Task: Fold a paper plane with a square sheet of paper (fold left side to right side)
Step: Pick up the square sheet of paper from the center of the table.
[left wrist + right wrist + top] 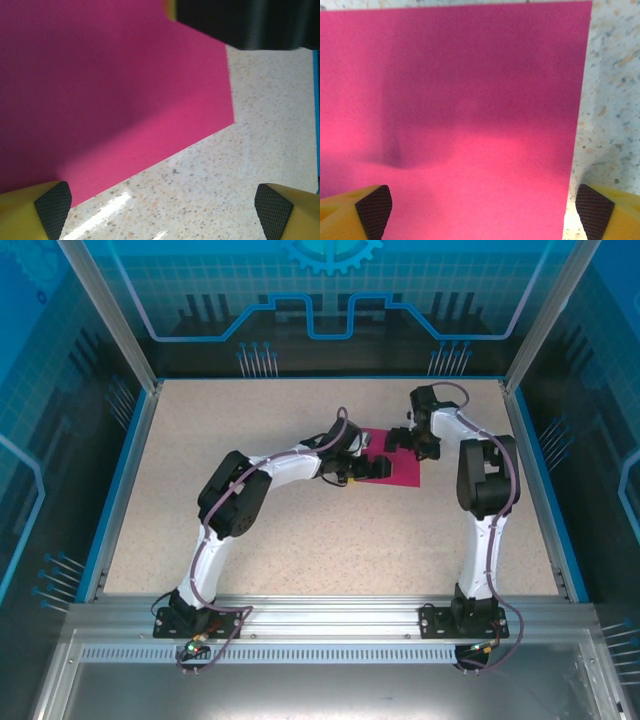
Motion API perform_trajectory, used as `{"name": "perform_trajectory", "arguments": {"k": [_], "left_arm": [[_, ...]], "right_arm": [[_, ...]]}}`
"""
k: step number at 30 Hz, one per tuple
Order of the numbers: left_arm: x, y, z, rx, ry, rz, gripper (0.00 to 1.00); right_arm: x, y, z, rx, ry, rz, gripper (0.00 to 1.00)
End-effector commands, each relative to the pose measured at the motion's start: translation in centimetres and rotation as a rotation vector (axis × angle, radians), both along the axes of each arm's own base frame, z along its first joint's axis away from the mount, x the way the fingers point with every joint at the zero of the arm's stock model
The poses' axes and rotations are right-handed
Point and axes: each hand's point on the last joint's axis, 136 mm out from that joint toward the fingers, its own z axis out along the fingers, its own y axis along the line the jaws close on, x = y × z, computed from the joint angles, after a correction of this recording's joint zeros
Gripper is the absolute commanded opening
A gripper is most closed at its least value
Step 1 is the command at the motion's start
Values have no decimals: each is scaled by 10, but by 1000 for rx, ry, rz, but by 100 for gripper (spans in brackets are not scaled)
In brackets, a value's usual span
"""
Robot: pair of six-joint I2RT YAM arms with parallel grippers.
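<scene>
The magenta-pink square sheet of paper [395, 471] lies flat on the speckled table, in the middle toward the back. My left gripper [352, 469] hovers over its left edge, jaws wide apart, nothing between them. In the left wrist view the sheet [100, 90] covers the upper left, one corner pointing right, and the yellow fingertips [50, 207] sit at the bottom corners. My right gripper [412, 440] is over the sheet's far right part, also open. In the right wrist view the sheet [455, 120] spans the space between the fingertips [592, 210], with a slight bump at left.
The speckled table [300, 540] is bordered by blue rails and transparent enclosure walls. The right arm's dark body [245, 22] crosses the top of the left wrist view. Bare table surface lies in front of the sheet and to both sides.
</scene>
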Motion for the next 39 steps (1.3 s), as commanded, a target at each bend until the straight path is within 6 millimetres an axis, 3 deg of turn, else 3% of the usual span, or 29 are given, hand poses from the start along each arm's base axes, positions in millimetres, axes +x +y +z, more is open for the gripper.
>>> {"name": "perform_trajectory", "arguments": {"k": [1,15,21,27,31,39], "left_arm": [[-6,-3,-13,24,60,6,99],[-10,-5,-24,38,80,-2,99],[-11,-6,-15,31,61,-11,98],[-11,3,29,3,-26,-14,98],[-11,31,69,-39,-91,30,98],[-24,121,130,-158,-157,178,98]], "right_arm": [[-14,12,-11,7,67,20,99],[-45,61,-12,130,123,128,89],[-47,63,-3,147,96,145,68],[-46,61,16,218,39,154,40],[-48,65,41,332,-53,180,30],[-73,80,116,567,-283,307,23]]}}
